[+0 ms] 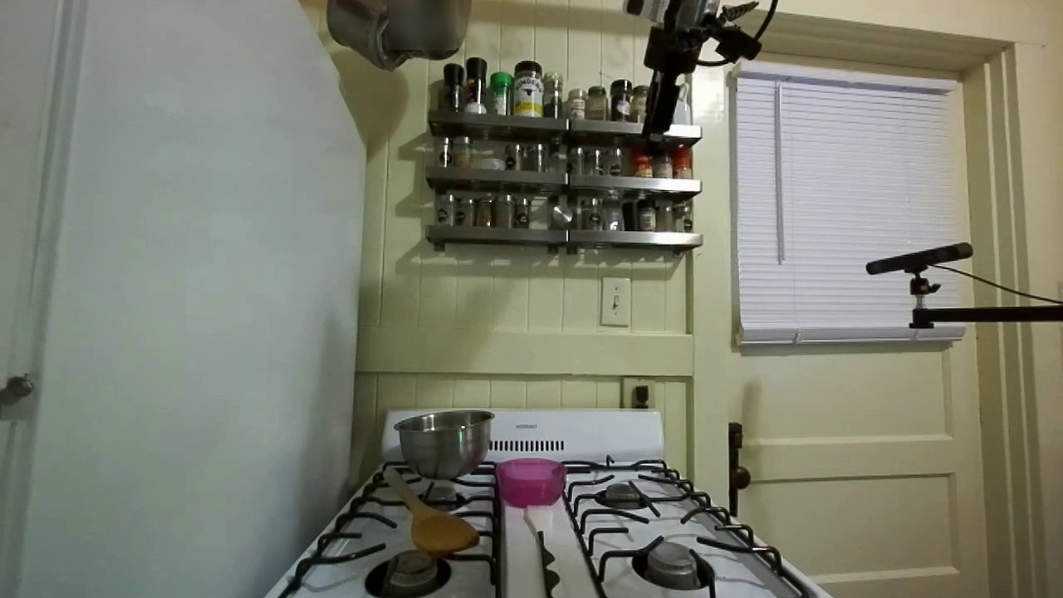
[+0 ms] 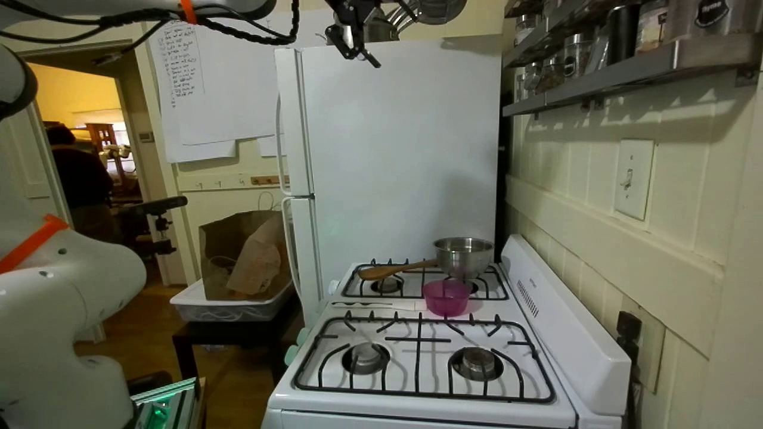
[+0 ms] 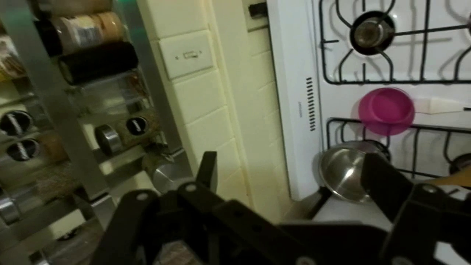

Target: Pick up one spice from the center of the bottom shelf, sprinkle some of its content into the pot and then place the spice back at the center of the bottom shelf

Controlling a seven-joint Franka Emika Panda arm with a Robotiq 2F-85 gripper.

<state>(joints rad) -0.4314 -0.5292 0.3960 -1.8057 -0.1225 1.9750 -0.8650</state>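
Note:
The bottom shelf (image 1: 498, 236) carries a row of small spice jars below two upper tiers. At its center, a spice jar (image 1: 562, 214) lies with its round silver lid facing outward; the same lid (image 3: 165, 176) shows beside my left finger in the wrist view. My gripper (image 3: 289, 165) is open, with wall and stove back panel seen through the gap and nothing held. In an exterior view the gripper (image 1: 660, 108) hangs in front of the upper shelves, right of center. The silver pot (image 2: 464, 259) stands on a back burner, partly covered by a finger in the wrist view.
Beside the pot sits a pink cup (image 1: 531, 482). A wooden spoon (image 1: 444, 531) lies across the grates. Above the stove are a light switch (image 1: 615, 301) and the shelf rails. The fridge (image 2: 399, 149) flanks the stove, and a mounted camera (image 1: 918, 259) juts in.

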